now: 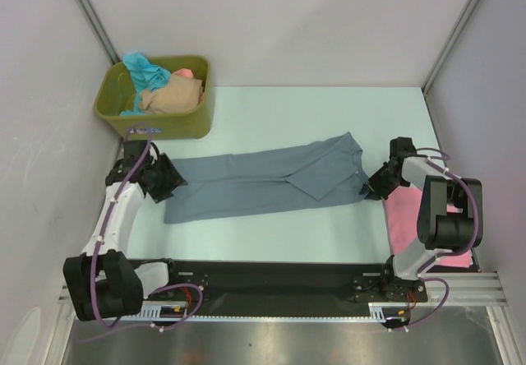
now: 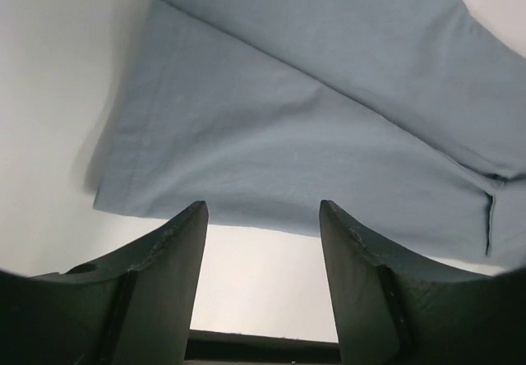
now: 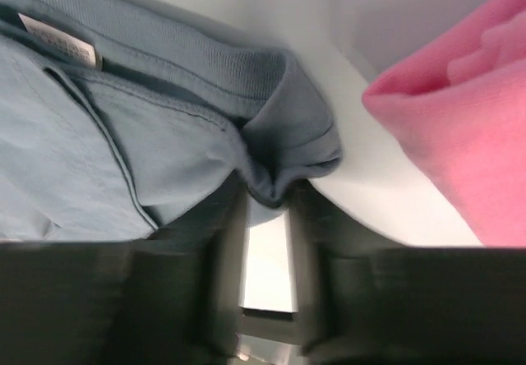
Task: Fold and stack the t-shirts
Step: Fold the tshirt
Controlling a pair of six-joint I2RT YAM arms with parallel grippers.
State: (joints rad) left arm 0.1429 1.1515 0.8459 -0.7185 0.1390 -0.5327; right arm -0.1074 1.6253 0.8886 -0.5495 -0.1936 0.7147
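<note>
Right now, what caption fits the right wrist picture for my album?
Right gripper jaws pinching the grey-blue t-shirt collar, pink t-shirt alongside.

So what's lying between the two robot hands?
The grey-blue t-shirt, folded into a long strip, lies between the left gripper and the right gripper. The top view shows it best.

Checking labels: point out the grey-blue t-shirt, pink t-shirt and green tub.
grey-blue t-shirt (image 1: 263, 182): top external view, middle of the folded body.
pink t-shirt (image 1: 403, 217): top external view, left part.
olive-green tub (image 1: 185, 122): top external view, front wall.
</note>
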